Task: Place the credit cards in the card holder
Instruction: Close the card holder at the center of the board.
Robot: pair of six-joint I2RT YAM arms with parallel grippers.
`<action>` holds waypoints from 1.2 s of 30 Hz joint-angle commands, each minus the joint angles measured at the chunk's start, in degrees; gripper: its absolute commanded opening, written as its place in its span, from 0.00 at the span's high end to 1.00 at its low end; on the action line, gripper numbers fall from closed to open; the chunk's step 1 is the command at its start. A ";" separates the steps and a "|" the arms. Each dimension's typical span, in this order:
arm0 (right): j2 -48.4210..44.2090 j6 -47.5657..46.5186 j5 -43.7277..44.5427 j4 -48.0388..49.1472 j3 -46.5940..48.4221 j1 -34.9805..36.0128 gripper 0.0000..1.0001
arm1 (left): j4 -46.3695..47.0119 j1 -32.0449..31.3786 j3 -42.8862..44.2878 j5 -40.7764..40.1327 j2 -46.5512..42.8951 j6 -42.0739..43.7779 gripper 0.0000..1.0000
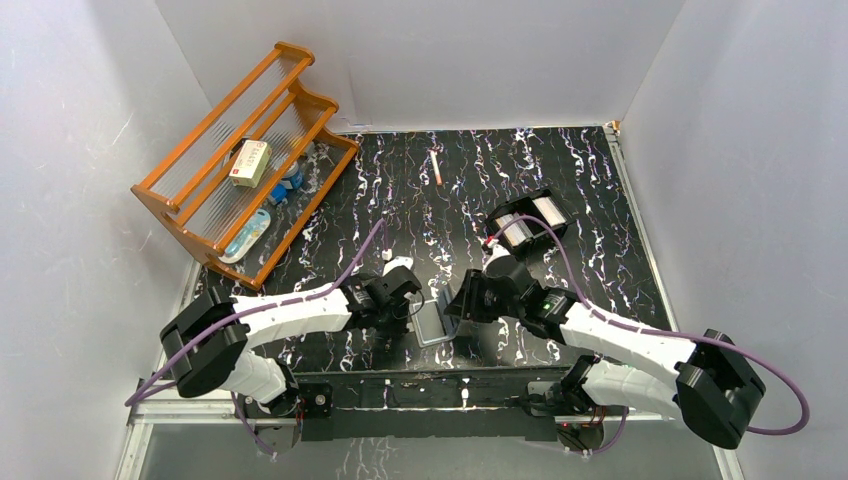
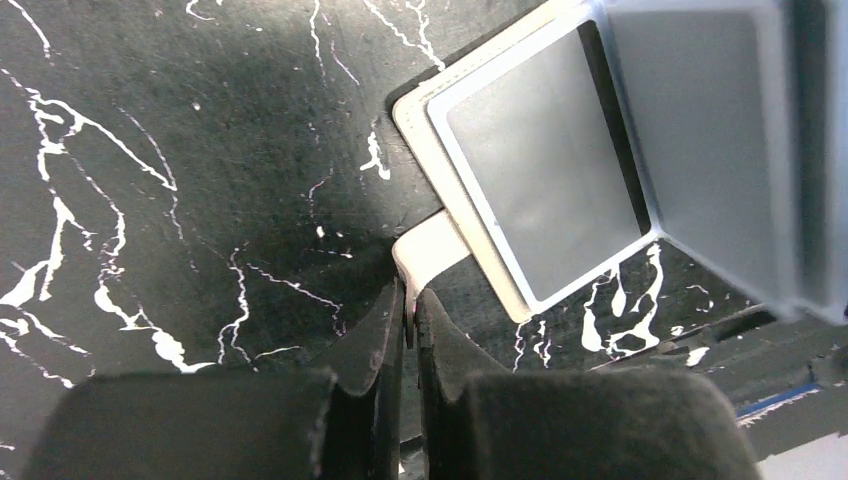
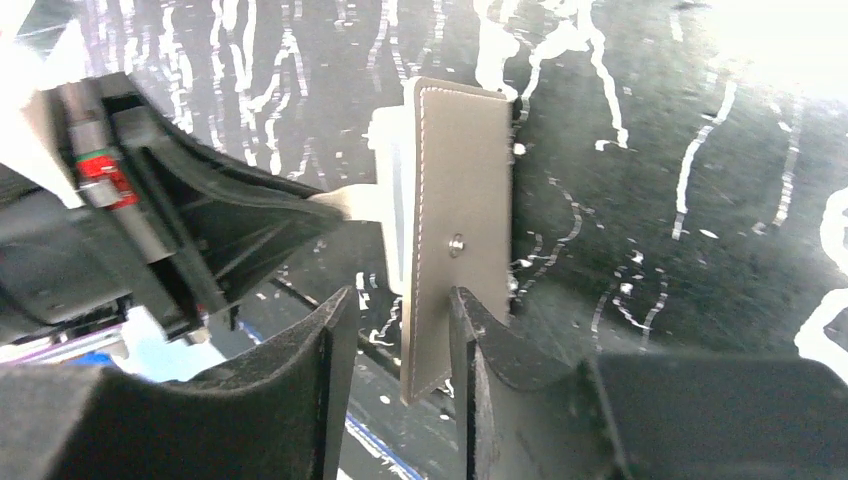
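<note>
No legible words, brands, numbers or signs in any of the three views. Red print on the cream box [image 1: 250, 162] in the orange wooden rack [image 1: 296, 52], too small to make out from the overhead camera. Plain stitched flap with a metal stud on the card holder [image 3: 465, 170], no lettering to read.
</note>
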 commanded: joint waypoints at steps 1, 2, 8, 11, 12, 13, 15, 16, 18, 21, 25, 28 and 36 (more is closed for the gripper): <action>0.14 0.48 -5.66 4.95 3.47 0.26 0.52 | 3.27 0.00 -0.52 2.49 -1.96 -1.80 1.00; 0.61 0.69 -6.68 5.53 3.63 0.26 0.52 | 3.19 0.00 -0.37 2.61 -1.97 -1.80 1.00; 3.19 1.55 -10.13 9.08 3.21 0.26 0.52 | 3.13 0.09 -0.52 2.85 -1.96 -2.04 1.00; 4.60 1.50 -10.80 9.66 3.17 0.25 0.56 | 3.33 0.40 -0.44 4.44 -2.02 -2.17 1.00; 5.00 1.34 -10.78 9.82 3.10 0.25 0.58 | 3.38 0.49 -0.39 4.71 -1.98 -2.16 1.00; 5.36 1.03 -10.55 9.92 3.09 0.24 0.61 | 3.40 0.53 -0.33 4.96 -1.99 -2.23 1.00; 6.25 0.46 -9.84 10.00 3.21 0.26 0.65 | 3.32 0.74 -0.21 5.10 -1.98 -2.24 1.00; 6.83 0.17 -9.58 9.96 3.37 0.24 0.66 | 3.36 0.91 -0.20 5.22 -2.00 -2.18 1.00; 8.50 -0.44 -9.40 9.54 3.94 0.26 0.67 | 3.32 1.14 -0.21 5.29 -1.96 -2.11 1.00; 11.01 -1.08 -9.50 8.98 4.68 0.26 0.61 | 3.23 1.52 -0.22 5.65 -1.96 -1.91 1.00; 13.26 -1.64 -10.35 9.11 5.62 0.25 0.59 | 3.12 2.19 0.00 5.76 -1.96 -1.32 1.00; 13.30 -2.15 -9.83 7.93 6.84 0.26 0.60 | 3.05 2.76 0.20 5.66 -3.43 -0.65 1.00; 14.61 -5.37 -5.31 4.03 9.68 0.26 0.70 | 7.06 6.03 -1.52 10.44 -4.32 -0.57 1.00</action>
